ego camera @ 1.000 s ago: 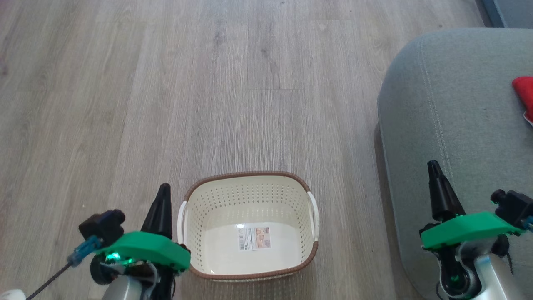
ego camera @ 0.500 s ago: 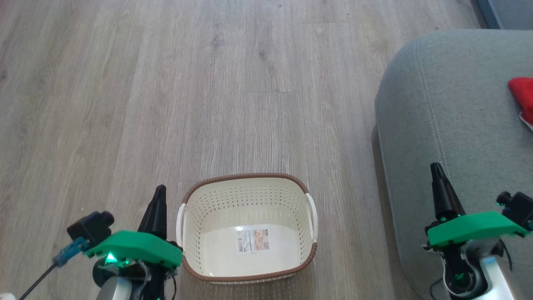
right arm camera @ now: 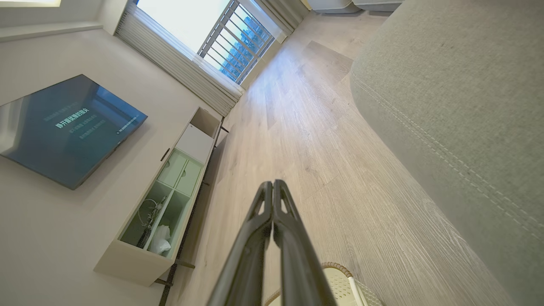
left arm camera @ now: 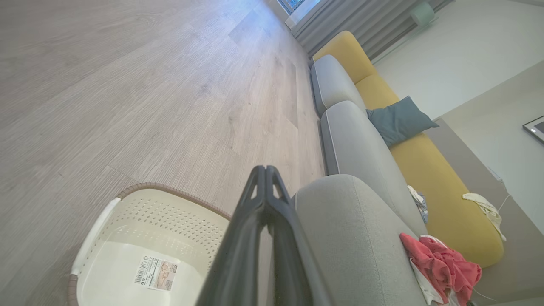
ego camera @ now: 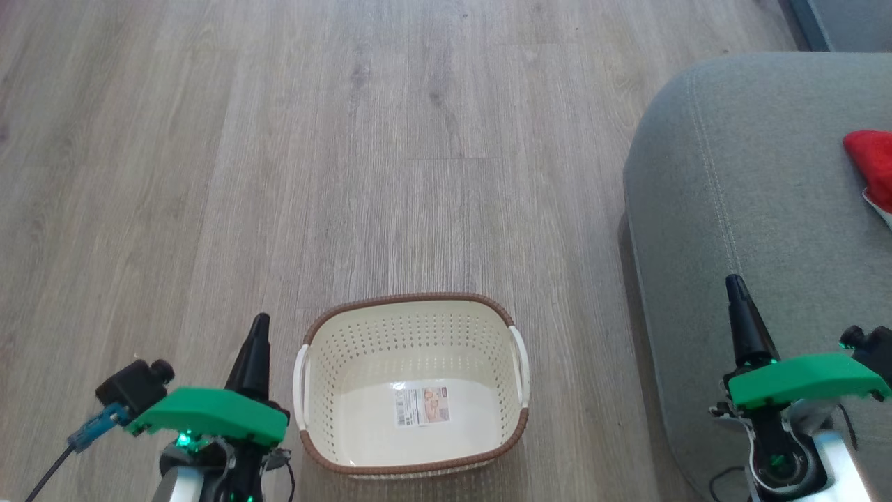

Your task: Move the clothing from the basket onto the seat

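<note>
Left gripper (ego camera: 258, 322): fingers pressing tightly against each other; hovering just left of the basket (ego camera: 411, 300)
Right gripper (ego camera: 734, 283): fingers likewise pressing together; hovering by the edge of the seat (ego camera: 752, 181)
Floor (ego camera: 348, 139): grey wood planks running under everything
Seat: standing to the right of the basket; carrying the clothing (ego camera: 870, 155)
Basket: sitting upright on the floor between the two grippers; showing a label sticker (ego camera: 420, 406) on its bottom
Clothing: lying bunched on the seat, well apart from the basket

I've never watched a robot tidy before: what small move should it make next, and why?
Probably just rest both arms and stop, I'd judge. The basket holds nothing but its label sticker, the red clothing lies on the seat, and the left gripper and right gripper are shut with nothing between their fingers.
</note>
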### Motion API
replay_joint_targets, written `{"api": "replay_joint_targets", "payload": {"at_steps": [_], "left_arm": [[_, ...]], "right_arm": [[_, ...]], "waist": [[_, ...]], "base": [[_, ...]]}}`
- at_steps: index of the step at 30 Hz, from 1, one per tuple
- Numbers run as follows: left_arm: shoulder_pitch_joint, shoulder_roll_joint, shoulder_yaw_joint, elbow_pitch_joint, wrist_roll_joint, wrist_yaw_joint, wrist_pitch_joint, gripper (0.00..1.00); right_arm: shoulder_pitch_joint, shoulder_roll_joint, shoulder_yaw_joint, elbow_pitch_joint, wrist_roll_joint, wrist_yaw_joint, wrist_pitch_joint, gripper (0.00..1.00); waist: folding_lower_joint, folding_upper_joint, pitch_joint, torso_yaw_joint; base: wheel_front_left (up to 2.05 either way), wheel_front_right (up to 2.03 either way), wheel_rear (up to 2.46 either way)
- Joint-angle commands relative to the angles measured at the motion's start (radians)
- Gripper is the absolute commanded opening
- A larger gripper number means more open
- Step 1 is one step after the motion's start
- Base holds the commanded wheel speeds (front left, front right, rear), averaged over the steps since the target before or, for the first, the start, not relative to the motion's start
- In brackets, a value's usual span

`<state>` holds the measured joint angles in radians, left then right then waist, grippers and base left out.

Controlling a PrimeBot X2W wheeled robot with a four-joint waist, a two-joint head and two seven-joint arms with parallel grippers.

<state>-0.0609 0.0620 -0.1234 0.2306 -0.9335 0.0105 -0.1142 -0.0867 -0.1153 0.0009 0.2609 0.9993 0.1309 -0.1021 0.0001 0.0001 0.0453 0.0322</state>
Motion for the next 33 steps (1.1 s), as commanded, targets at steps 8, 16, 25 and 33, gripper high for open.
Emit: {"api": "replay_joint_targets", "payload": {"at_steps": [8, 16, 25, 33], "left_arm": [[-0.043, 0.014, 0.048, -0.025, -0.099, -0.025, 0.024, 0.0], [-0.043, 0.015, 0.067, -0.02, -0.183, -0.041, 0.047, 0.0], [-0.043, 0.016, 0.09, -0.014, -0.277, -0.059, 0.073, 0.0], [-0.043, 0.016, 0.111, -0.009, -0.36, -0.075, 0.096, 0.0]], "right_arm": [[-0.026, 0.007, -0.013, -0.028, 0.087, 0.0, 0.032, 0.0], [-0.025, 0.014, -0.025, -0.027, 0.159, 0.0, 0.056, 0.0], [-0.025, 0.021, -0.039, -0.025, 0.241, 0.0, 0.082, 0.0], [-0.024, 0.028, -0.052, -0.023, 0.313, 0.0, 0.106, 0.0]], "waist": [[0.0, -0.0001, -0.005, -0.004], [0.0, -0.0001, -0.01, -0.008], [0.0, -0.0001, -0.016, -0.012], [-0.0001, -0.0001, -0.021, -0.016]], "base": [[0.0, 0.0, 0.0], [0.0, 0.0, 0.0], [0.0, 0.0, 0.0], [0.0, 0.0, 0.0]]}}
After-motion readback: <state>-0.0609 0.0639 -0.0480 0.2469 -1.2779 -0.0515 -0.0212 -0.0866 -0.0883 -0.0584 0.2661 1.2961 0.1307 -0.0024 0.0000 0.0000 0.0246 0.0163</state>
